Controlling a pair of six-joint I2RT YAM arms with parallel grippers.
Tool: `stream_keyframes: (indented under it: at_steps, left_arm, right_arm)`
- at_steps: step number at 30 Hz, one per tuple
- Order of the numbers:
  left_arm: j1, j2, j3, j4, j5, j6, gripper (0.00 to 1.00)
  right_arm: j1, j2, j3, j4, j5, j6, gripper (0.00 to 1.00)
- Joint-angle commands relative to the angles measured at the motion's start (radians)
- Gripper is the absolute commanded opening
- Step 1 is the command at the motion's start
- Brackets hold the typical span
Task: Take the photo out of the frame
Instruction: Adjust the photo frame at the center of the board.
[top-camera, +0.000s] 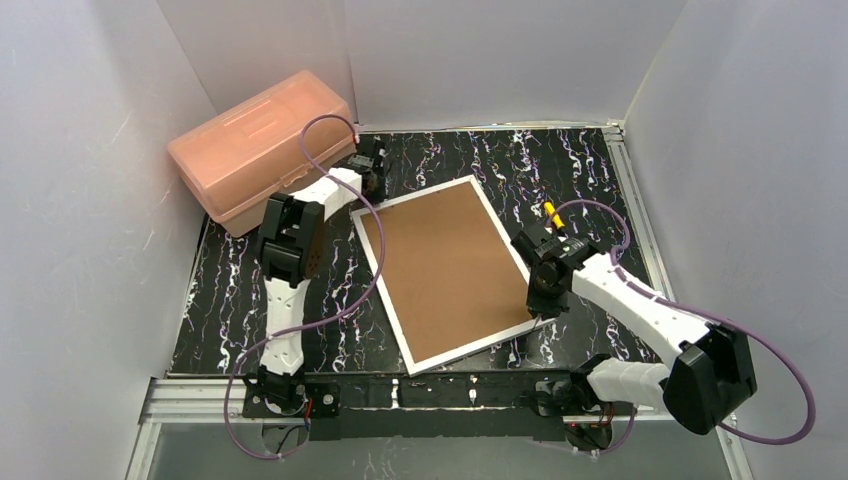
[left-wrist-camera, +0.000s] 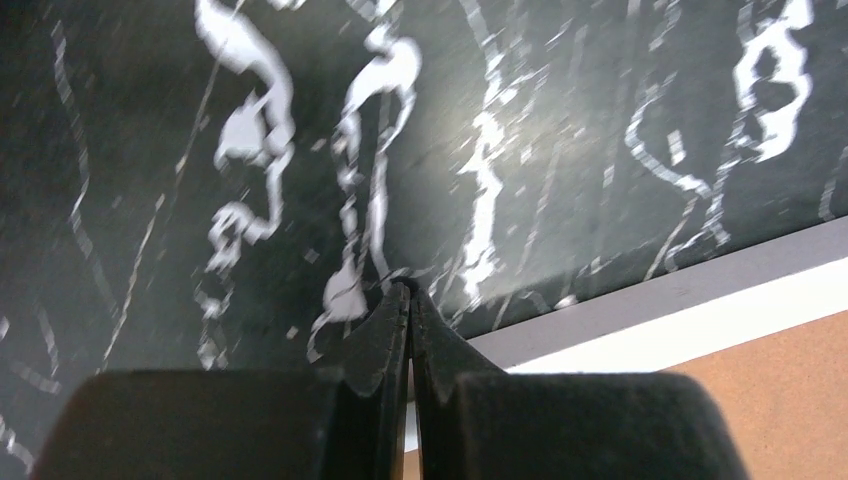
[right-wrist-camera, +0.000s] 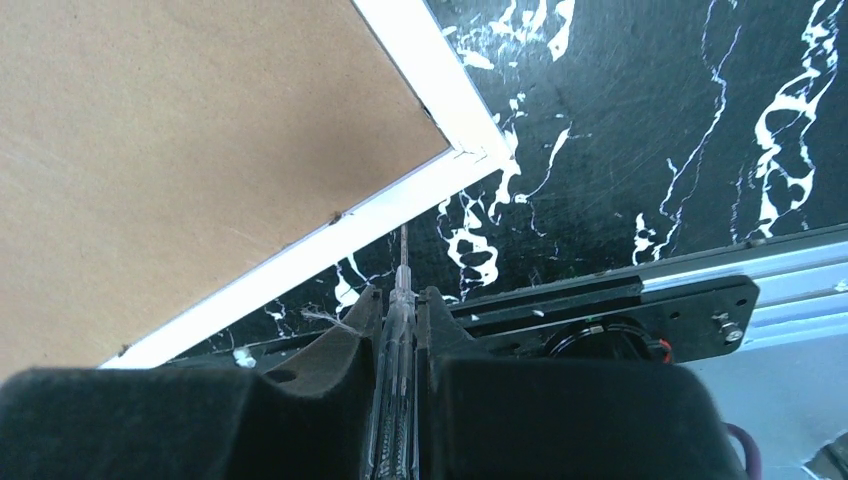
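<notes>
Near edge first: my right gripper (right-wrist-camera: 400, 296), fingers clamped on a thin clear-handled tool (right-wrist-camera: 403, 255) with a metal tip, sits at the near-right corner of the large flat rectangular picture frame with thin white border (top-camera: 385, 290).

- The tip points at the near short side's white edge. I cannot tell whether it touches.
- The frame lies face-down on the black marble-pattern table (top-camera: 230, 290), brown fibreboard back (top-camera: 445, 265) up. Its long axis runs near to far, skewed toward far-left.
- The photo is not visible. I judge it sits under that back, so it lies ahead of and below the tool tip.
- Of the 2 arms, the right is better placed to pry.

Far-left corner: my left gripper (left-wrist-camera: 408, 292), fingers pressed together and empty, is over bare table just beside the frame's edge.
</notes>
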Motion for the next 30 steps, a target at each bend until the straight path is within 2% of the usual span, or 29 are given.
stream_keyframes:
  at_steps: [1,6,14,20,26,30]
  left_arm:
    - [-0.002,-0.144,-0.151,-0.109,-0.021,-0.101,0.00]
    - [0.000,-0.265,-0.325,-0.133,-0.083,-0.234,0.00]
    - [0.014,-0.529,-0.641,-0.125,-0.215,-0.421,0.00]
    - [0.020,-0.664,-0.799,-0.087,-0.128,-0.510,0.00]
    - [0.020,-0.739,-0.902,-0.054,-0.081,-0.556,0.00]
    - [0.019,-0.814,-0.914,-0.094,-0.110,-0.550,0.00]
  right_arm:
    - [-0.009,0.055,0.092,0.160,0.061,-0.039,0.01]
    - [-0.029,0.141,0.162,0.192,0.097,-0.089,0.01]
    - [-0.073,0.285,0.254,0.341,0.070,-0.138,0.01]
    - [-0.105,0.465,0.406,0.402,0.021,-0.157,0.01]
    - [-0.166,0.667,0.663,0.413,-0.058,-0.199,0.01]
    - [-0.175,0.769,0.821,0.321,0.036,-0.176,0.01]
